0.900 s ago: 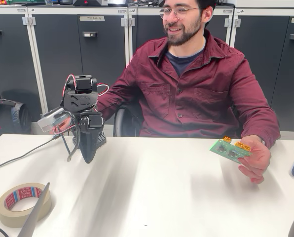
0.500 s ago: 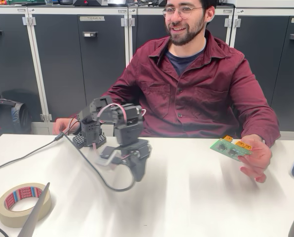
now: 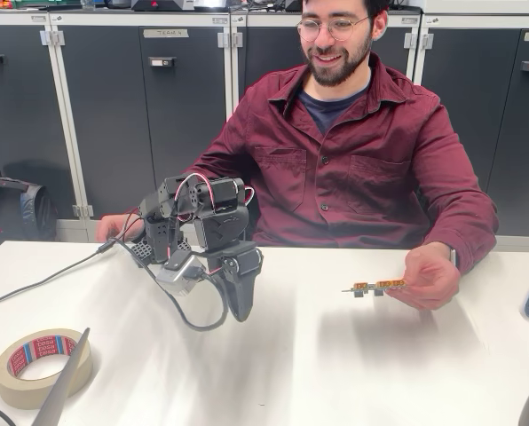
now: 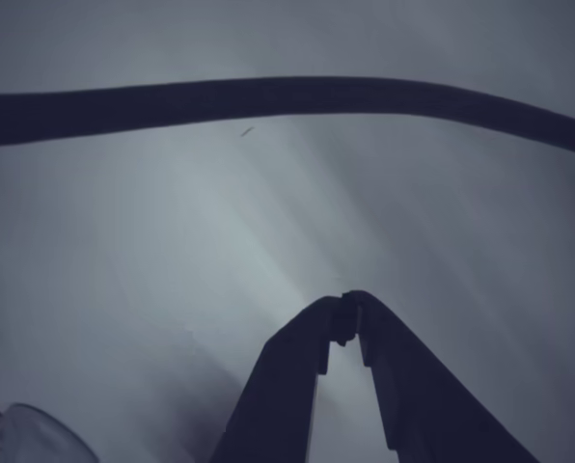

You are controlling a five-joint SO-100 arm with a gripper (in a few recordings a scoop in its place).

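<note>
White table [image 3: 335, 373], jaws clenched empty above it, circuit board [image 3: 377, 287] now edge-on, hand [image 3: 431, 277] lower than before.

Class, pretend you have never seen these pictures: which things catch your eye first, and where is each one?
The black robot's hand points down over the white table, left of centre in the fixed view, shut and empty. Behind the table a person in a dark red shirt holds a small circuit board edge-on at the right. A roll of masking tape lies front left.
</note>
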